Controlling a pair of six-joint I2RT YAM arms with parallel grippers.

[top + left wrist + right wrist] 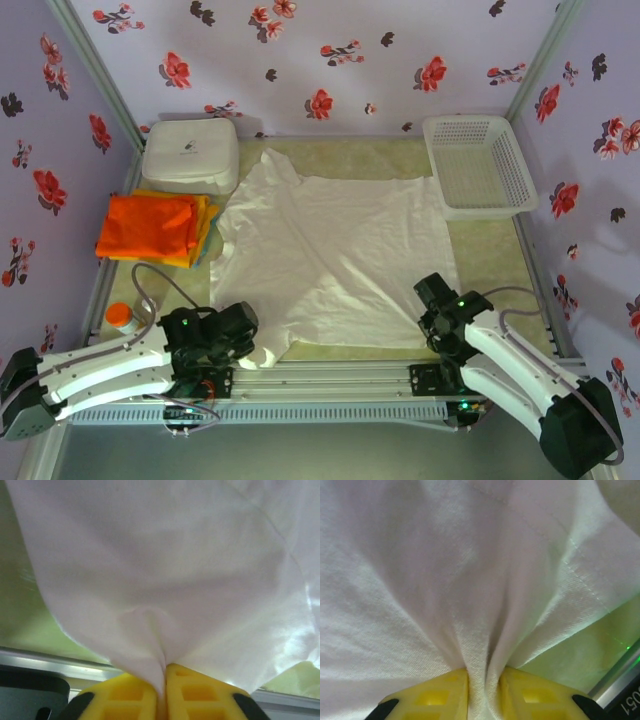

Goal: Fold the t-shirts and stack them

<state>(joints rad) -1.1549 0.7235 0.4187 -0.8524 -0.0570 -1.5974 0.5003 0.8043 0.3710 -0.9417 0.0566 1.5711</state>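
From above, the off-white t-shirt (pixel 330 250) is seen spread flat on the pale green table (pixel 480 260), with its near hem reaching both arms. At the left an orange t-shirt (pixel 145 225) is stacked on a yellow one (pixel 206 222), beside a white rounded box (pixel 190 155). A white mesh basket (pixel 478 165) is set at the far right. The grips are made plain in the wrist views. The left gripper (pixel 162 682), with yellow ribbed fingers (pixel 125 695), is pressed together on a pinch of soft, finely woven cloth. The right gripper (pixel 484 680) pinches a gathered fold crossed by a stitched seam (pixel 580 580). The box's small mark cannot be read.
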